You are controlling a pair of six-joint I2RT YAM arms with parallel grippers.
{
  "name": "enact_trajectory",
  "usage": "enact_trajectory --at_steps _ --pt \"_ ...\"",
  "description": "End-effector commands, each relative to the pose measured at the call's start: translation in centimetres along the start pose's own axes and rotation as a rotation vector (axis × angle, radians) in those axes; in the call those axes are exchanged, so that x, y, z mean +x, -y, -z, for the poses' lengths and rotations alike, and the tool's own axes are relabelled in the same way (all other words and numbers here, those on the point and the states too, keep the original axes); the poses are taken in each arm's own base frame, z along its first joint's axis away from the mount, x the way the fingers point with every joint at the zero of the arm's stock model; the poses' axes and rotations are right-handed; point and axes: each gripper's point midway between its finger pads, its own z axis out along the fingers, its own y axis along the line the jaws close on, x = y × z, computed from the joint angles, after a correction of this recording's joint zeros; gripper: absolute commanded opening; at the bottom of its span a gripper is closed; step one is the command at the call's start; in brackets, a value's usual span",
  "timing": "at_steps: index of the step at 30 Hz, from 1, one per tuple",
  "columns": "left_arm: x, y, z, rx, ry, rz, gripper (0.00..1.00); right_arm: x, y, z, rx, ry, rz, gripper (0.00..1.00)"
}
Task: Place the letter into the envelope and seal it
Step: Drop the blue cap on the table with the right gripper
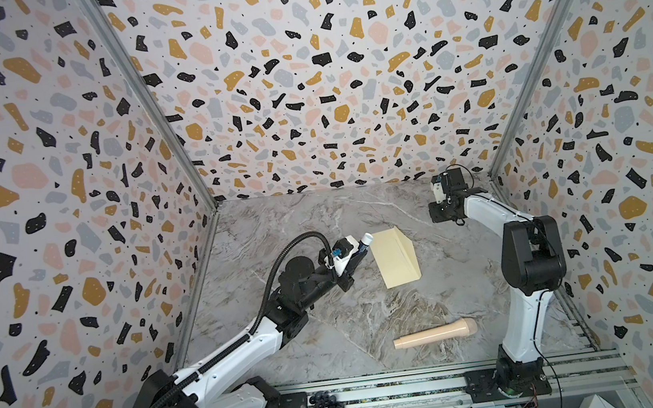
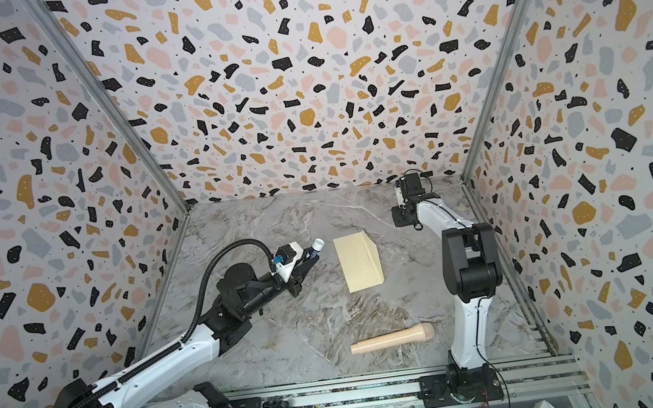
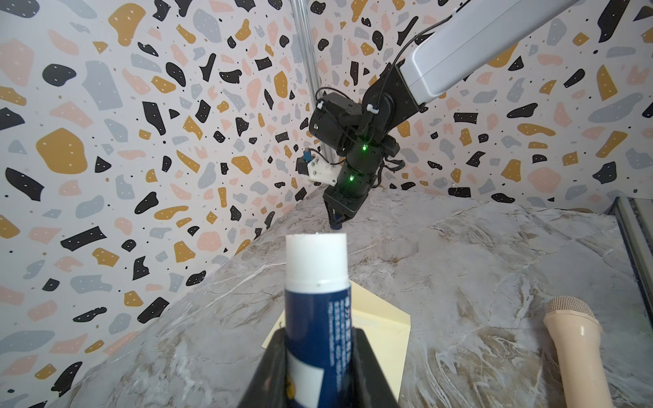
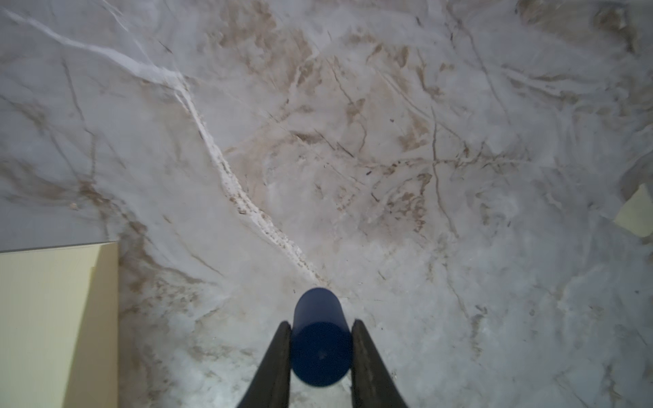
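Envelope (image 1: 396, 258) is lying around the middle of the surface (image 1: 318, 222) in both top views, its flap running along the long side that is facing the right edge. No tan bordered letter is showing in any view, so I am judging it to be inside already. The flap is not yet glued by my reading, though from above I cannot tell whether it is lying flat or standing slightly raised.

The left end effector (image 3: 319, 333) is gripping a glue stick (image 3: 316, 275) narrowly by its blue barrel, white glue exposed, just beside the envelope's far left corner. The right end effector (image 4: 321, 325) is pinching the stick's blue cap (image 4: 319, 349) low over the far right corner of the surface, well apart from the envelope.

Loading is looking done. Gluing the flap and pressing it shut are remaining.

A beige microphone (image 1: 436, 334) is lying near the front edge. Small white print is running down the glue stick's barrel, too fine to read. No emblem or writing is showing on the envelope.
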Motion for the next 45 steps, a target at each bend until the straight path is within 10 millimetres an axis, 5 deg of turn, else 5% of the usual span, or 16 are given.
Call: enact_trajectory --at_steps 1,11,27,33,40,45 --pt "-2.6 -0.4 0.4 -0.018 0.091 -0.014 0.0 -2.0 0.8 0.4 0.027 0.042 -0.011 0.08" --pt "-2.6 -0.4 0.2 -0.015 0.09 -0.013 0.0 0.2 1.4 -2.6 0.044 -0.032 -0.009 0.12" --pt "-2.5 -0.4 -0.1 -0.01 0.084 -0.003 0.0 2.4 1.1 -4.1 0.019 -0.111 -0.008 0.3" --pt "-2.4 -0.5 -0.1 -0.019 0.082 -0.002 0.0 3.1 0.8 -4.4 -0.001 -0.138 -0.007 0.5" --pt "-3.2 -0.8 0.0 -0.032 0.1 0.009 0.0 2.5 0.6 -2.8 -0.03 -0.123 -0.032 0.76" --pt "-4.3 -1.7 0.5 -0.078 0.147 0.057 0.0 0.3 0.5 0.8 -0.072 -0.054 -0.084 0.87"
